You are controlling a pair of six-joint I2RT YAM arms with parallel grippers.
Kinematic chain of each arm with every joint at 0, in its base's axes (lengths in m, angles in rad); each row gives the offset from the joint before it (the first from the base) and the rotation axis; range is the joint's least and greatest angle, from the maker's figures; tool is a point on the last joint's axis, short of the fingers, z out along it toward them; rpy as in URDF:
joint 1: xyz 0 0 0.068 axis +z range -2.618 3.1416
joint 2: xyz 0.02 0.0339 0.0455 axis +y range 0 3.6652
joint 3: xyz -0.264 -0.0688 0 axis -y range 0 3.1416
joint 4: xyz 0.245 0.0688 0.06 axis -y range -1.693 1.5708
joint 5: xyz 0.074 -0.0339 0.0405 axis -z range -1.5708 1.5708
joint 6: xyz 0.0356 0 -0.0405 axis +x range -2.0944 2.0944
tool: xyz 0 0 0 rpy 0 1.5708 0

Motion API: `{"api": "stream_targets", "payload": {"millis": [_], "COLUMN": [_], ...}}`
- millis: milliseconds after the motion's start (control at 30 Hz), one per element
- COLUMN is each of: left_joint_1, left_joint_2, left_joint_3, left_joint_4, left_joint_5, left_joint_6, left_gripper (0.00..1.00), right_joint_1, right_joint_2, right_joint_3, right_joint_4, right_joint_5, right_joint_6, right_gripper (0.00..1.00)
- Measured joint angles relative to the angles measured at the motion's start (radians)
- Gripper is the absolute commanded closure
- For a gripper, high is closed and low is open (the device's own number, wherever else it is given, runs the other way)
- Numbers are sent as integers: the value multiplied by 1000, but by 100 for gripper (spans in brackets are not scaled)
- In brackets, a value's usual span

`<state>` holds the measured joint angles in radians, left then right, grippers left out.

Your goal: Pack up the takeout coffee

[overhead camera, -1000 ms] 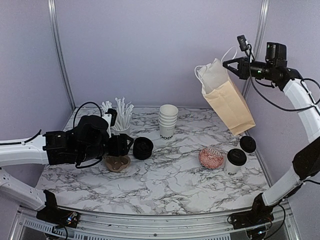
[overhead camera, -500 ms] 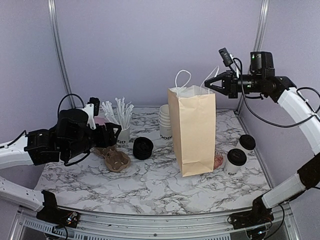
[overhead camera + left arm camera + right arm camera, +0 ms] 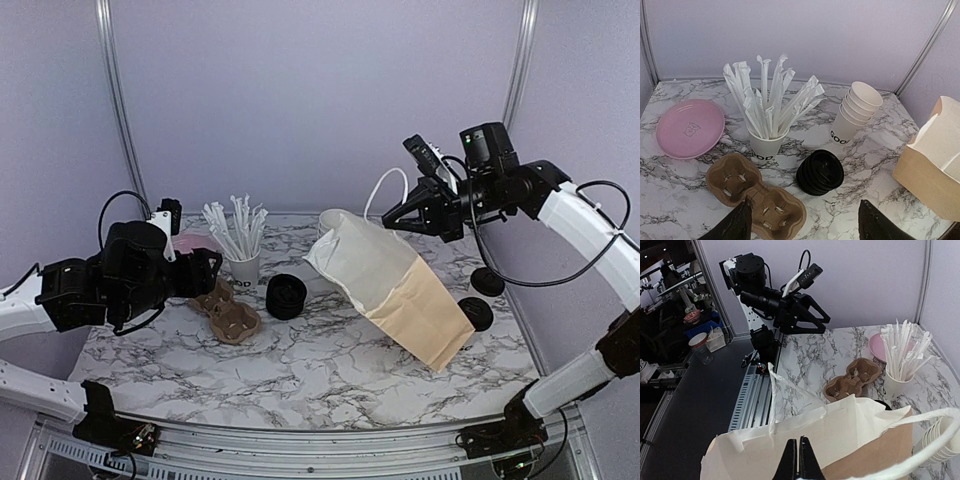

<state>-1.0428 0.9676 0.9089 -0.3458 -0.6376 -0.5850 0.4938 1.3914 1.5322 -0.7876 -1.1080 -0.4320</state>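
Two white paper cups with black plastic lids (image 3: 476, 313) stand at the right edge of the marble bench (image 3: 330, 380), partly hidden behind the tilted brown paper bag (image 3: 415, 305). They probably crush easily and could spill, so grip gently around the wall below the lid. The right fingers (image 3: 792, 462) are pinched shut on the bag's white handle. The left fingers (image 3: 732, 227) stand wide and empty above the brown cardboard cup carrier (image 3: 757, 192).

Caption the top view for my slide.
Right gripper holds the brown bag tilted; left gripper open by the cup carrier.
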Motion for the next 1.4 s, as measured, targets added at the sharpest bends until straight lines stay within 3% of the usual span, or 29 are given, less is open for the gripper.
{"api": "stream_targets", "payload": {"millis": [367, 533, 1067, 1400], "left_joint_1": [79, 98, 145, 126], "left_joint_2": [49, 51, 130, 167], "left_joint_3": [-20, -31, -20, 7], "left_joint_4": [-135, -156, -183, -151], "left_joint_5": [42, 70, 185, 343], "left_joint_6": [-33, -32, -5, 60], "left_gripper": [32, 32, 32, 39], "right_joint_1": [36, 36, 36, 27], "right_joint_2": [43, 69, 82, -14], "right_joint_3": [2, -14, -32, -32], "right_joint_4": [-119, -126, -100, -178], "right_joint_5": [-8, 39, 284, 359], "right_joint_6": [-169, -206, -145, -185], "right_gripper": [99, 89, 37, 29]}}
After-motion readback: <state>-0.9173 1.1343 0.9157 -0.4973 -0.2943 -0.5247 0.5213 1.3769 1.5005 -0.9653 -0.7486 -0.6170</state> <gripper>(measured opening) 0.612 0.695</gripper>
